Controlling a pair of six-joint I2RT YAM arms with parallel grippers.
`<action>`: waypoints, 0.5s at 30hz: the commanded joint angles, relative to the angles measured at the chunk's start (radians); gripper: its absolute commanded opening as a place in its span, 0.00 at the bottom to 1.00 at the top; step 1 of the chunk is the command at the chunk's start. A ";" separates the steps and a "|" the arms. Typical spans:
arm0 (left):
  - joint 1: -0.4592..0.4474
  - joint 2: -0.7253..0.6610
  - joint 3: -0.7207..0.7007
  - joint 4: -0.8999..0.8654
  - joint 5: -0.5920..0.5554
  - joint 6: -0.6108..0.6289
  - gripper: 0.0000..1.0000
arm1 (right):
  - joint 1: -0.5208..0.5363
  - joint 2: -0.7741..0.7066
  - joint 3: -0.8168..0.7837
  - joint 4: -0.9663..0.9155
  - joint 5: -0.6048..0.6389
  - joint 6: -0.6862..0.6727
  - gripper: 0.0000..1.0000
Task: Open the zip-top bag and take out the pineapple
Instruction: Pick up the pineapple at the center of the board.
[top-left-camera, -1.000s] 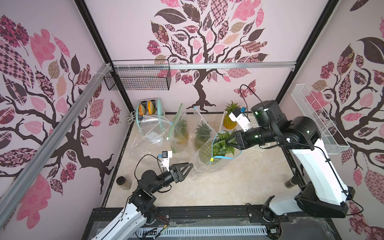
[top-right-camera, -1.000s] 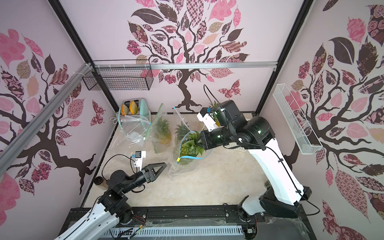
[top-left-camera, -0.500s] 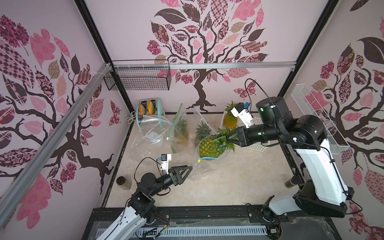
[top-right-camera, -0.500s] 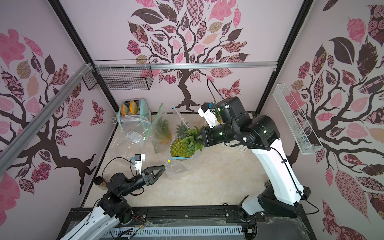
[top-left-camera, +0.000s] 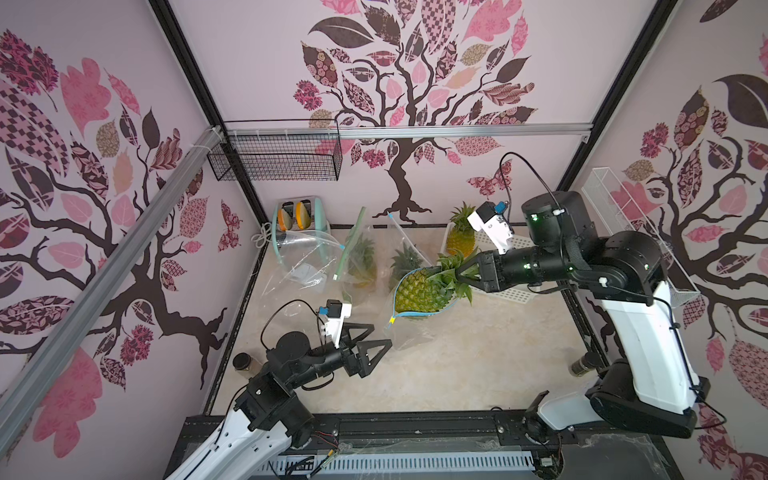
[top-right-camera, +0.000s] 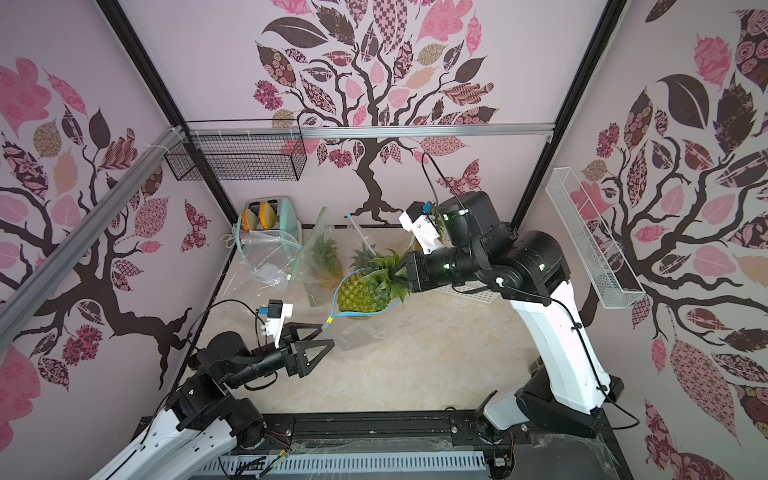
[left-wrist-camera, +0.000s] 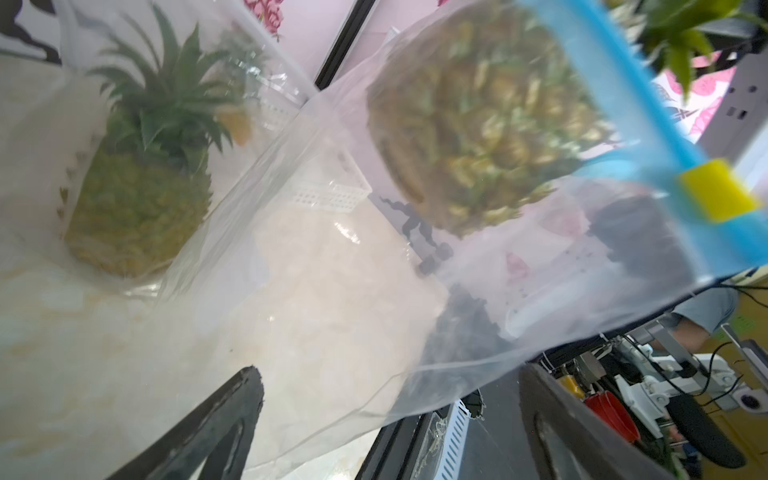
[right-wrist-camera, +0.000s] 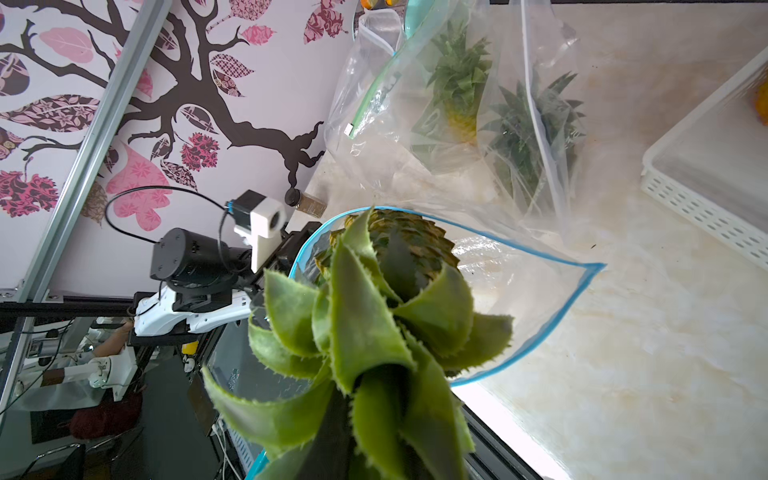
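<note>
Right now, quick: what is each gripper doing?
Left gripper: open, gripping nothing.
Right gripper: shut on the crown of the pineapple, which is lifted partly out of the zip-top bag.

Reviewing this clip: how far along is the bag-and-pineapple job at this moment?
Done: the zip-top bag is open, its blue rim spread wide. In hand: the right gripper is shut on the crown of the pineapple, whose body sits partly inside the bag mouth. The left gripper is open, holding nothing. Left: draw the fruit fully clear.
</note>
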 joint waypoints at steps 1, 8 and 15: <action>-0.008 0.049 0.007 -0.026 -0.050 0.119 0.98 | -0.001 -0.023 0.014 0.094 -0.053 0.022 0.00; -0.010 0.184 0.012 0.098 -0.064 0.160 0.97 | -0.001 -0.031 0.007 0.115 -0.080 0.047 0.00; -0.010 0.287 0.073 0.075 -0.139 0.224 0.01 | -0.001 -0.047 0.010 0.155 -0.122 0.070 0.00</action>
